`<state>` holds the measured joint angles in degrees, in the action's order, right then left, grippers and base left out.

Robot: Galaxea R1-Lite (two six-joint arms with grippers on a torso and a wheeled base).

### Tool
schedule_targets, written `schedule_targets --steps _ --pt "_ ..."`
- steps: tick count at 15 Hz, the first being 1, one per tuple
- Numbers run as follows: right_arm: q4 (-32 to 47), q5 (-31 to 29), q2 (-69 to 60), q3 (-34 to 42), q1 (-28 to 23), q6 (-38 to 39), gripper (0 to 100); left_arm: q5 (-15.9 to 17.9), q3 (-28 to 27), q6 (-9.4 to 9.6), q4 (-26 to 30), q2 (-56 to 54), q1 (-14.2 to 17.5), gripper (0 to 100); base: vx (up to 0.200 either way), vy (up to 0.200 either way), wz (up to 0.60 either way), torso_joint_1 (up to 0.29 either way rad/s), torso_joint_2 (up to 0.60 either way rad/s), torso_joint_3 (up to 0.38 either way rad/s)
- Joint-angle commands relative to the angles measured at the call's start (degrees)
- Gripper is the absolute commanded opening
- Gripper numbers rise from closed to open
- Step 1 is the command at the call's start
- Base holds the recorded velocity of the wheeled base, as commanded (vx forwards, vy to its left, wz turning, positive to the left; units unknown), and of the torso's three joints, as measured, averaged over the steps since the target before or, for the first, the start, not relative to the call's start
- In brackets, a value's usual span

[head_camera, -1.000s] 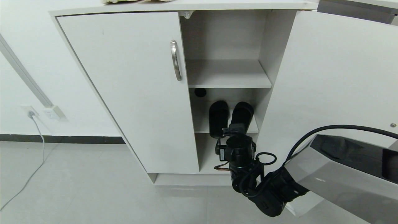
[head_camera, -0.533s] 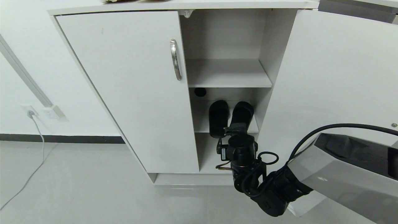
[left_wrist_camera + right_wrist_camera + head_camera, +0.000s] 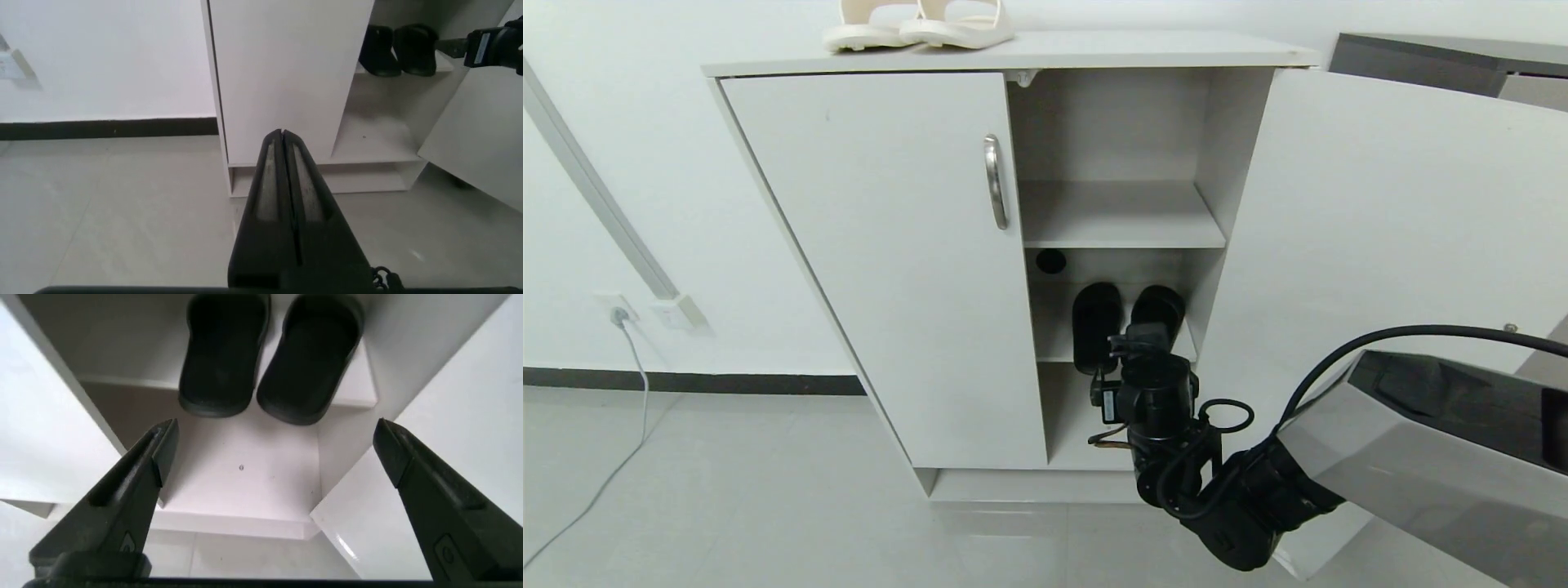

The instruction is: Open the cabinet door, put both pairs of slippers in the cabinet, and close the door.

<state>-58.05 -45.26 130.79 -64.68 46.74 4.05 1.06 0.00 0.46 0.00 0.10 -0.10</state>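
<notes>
1. The right end effector [image 3: 275, 437] is spread wide and holds nothing. It sits low, just in front of the open side of the cabinet [image 3: 1143, 51], pointing at the black slippers [image 3: 265, 359].
2. The left end effector [image 3: 282, 139] is pressed closed on nothing, low over the floor [image 3: 106, 212] and facing the closed left door [image 3: 890, 245].
3. The black slippers lie side by side on the middle shelf [image 3: 1052, 339], with their near ends reaching just past its front edge.
4. The pale slippers [image 3: 919, 24] sit on top of the cabinet, above the left door and well apart from both end effectors.
5. The right door [image 3: 1380, 204] stands wide open, and the upper shelf [image 3: 1119, 212] is bare.
6. Judged from this, the first pair is stowed and the second pair is the step in hand.
7. The next move calls for an arm to draw clear of the opening, rise to the cabinet top and close on the pale slippers. They then go onto a free shelf, and the right door swings shut last.
</notes>
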Motion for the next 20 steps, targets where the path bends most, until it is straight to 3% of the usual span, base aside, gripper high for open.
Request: schedule_targets --steps 1,4,7,15,20 --pt "0.0 0.0 0.1 0.2 0.0 0.0 100 0.0 0.0 -0.02 0.0 0.1 0.0 0 0.000 0.000 0.00 -0.002 0.01 0.203" --pt "0.0 0.0 0.0 0.6 -0.2 0.0 100 -0.2 0.0 -0.11 0.0 0.0 0.0 0 0.000 0.000 0.00 0.001 0.01 0.172" --pt "-2.7 10.0 -3.9 8.2 -0.2 0.1 100 -0.2 0.0 -0.02 0.0 0.1 0.0 0 0.000 0.000 0.00 0.000 0.00 0.000" --pt "-2.9 10.7 -3.4 8.7 -0.2 0.1 100 -0.2 0.0 -0.02 0.0 0.0 0.0 0 0.000 0.000 0.00 0.000 0.00 0.000" --pt "-2.9 10.7 -3.4 9.2 0.1 0.1 100 -0.2 0.0 -0.02 0.0 0.0 0.0 0 0.000 0.200 0.00 0.004 0.00 0.006"
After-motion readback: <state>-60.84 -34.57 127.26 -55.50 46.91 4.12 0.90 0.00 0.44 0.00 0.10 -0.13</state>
